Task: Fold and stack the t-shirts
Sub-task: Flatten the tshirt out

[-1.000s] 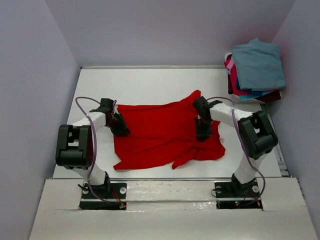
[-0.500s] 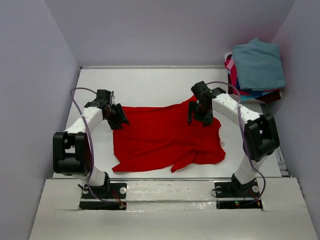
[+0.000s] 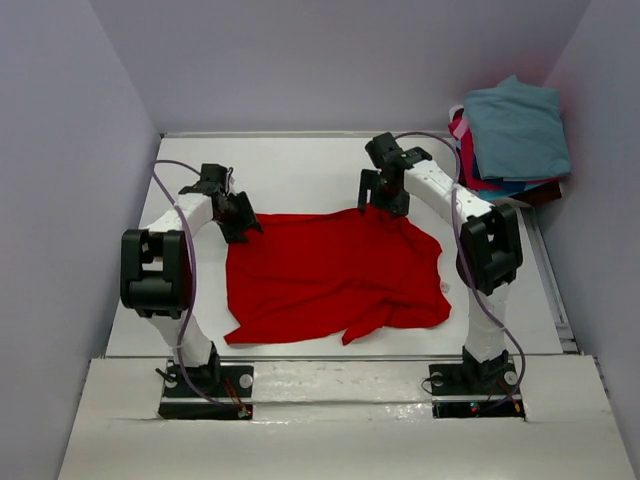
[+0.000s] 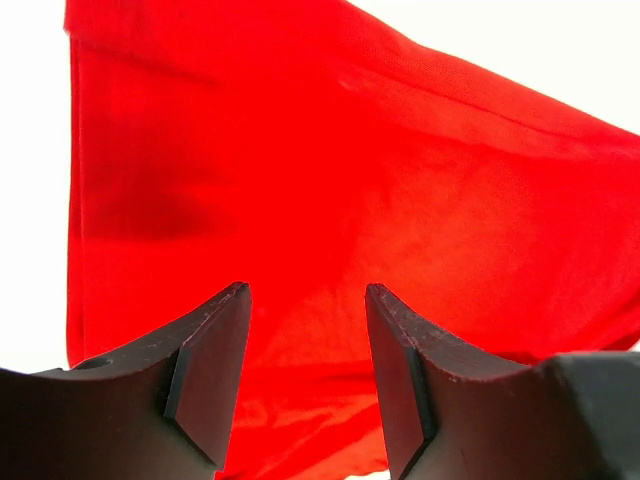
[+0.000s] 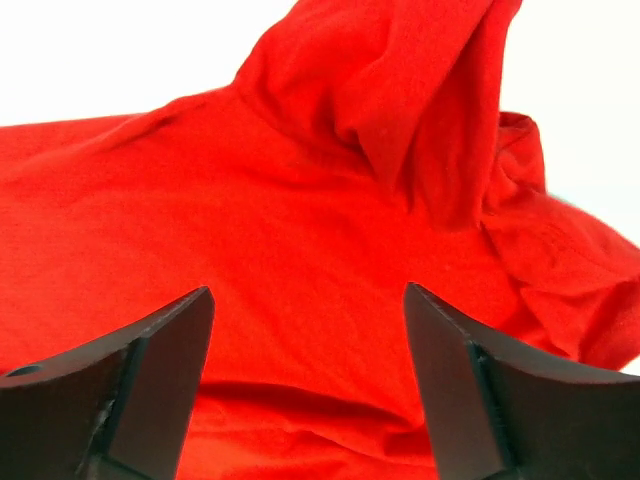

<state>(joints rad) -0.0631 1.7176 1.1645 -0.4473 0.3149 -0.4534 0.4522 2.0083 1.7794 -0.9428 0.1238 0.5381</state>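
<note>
Top external view: the white bench (image 3: pixel 300 160) carries the red t-shirt (image 3: pixel 330 275), spread nearly flat in the middle. Well apart from it, at the far right, sits a stack of folded t-shirts (image 3: pixel 515 130) topped by a teal-blue one. The step in hand looks like flattening the red shirt before a first fold. To do it well, smooth the raised ridge at the far right corner and the rumpled near hem first. The left jaws stand apart at the shirt's far left corner. The right jaws stand wider apart, over that ridge. Neither pinches any cloth.
</note>
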